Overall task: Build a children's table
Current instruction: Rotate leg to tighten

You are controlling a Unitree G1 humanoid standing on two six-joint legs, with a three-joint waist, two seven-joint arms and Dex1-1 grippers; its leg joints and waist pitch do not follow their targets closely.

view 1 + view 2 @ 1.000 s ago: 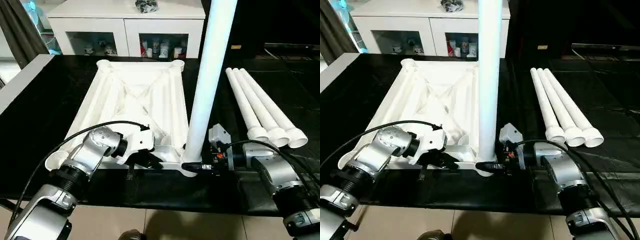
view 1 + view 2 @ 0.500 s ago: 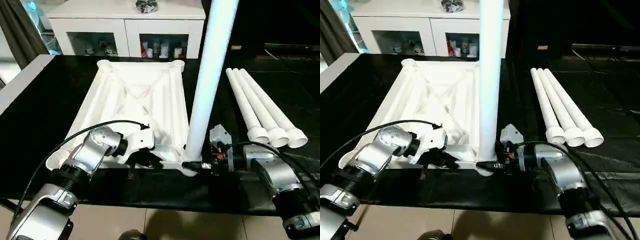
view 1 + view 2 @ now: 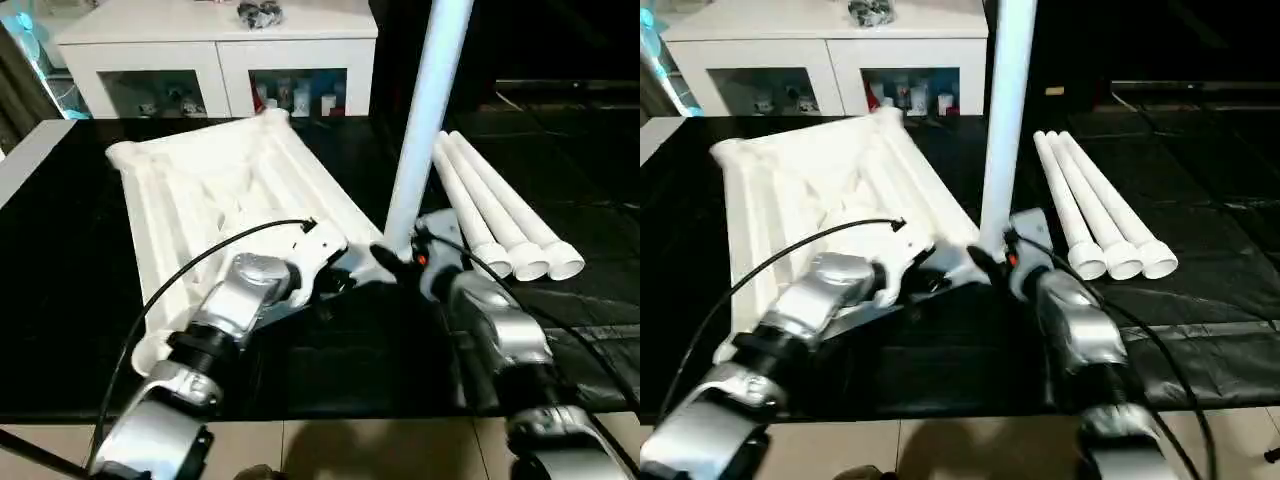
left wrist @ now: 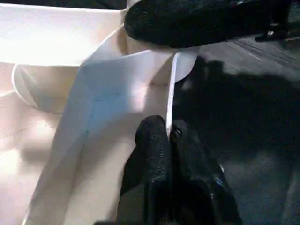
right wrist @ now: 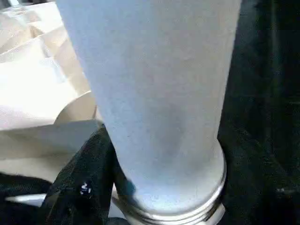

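Note:
The white ribbed tabletop (image 3: pixel 200 180) lies underside up and askew on the black table. One white leg (image 3: pixel 425 110) stands upright at the tabletop's near right corner socket. My right gripper (image 3: pixel 395 258) is shut around this leg just above its threaded base, and a black finger (image 5: pixel 84 178) wraps its side. My left gripper (image 3: pixel 340 280) is shut on the tabletop's thin near rim (image 4: pixel 171 89) next to that corner. Three more legs (image 3: pixel 500 210) lie side by side to the right.
A white cabinet (image 3: pixel 215 45) with glass doors stands behind the black table (image 3: pixel 60 230). The table's near edge runs just below my forearms, with tiled floor beyond it. Black sheeting (image 3: pixel 600 300) covers the right side.
The tabletop has swung round, its near right corner moving away from me with the upright leg, both grippers still holding. The camera view has also shifted.

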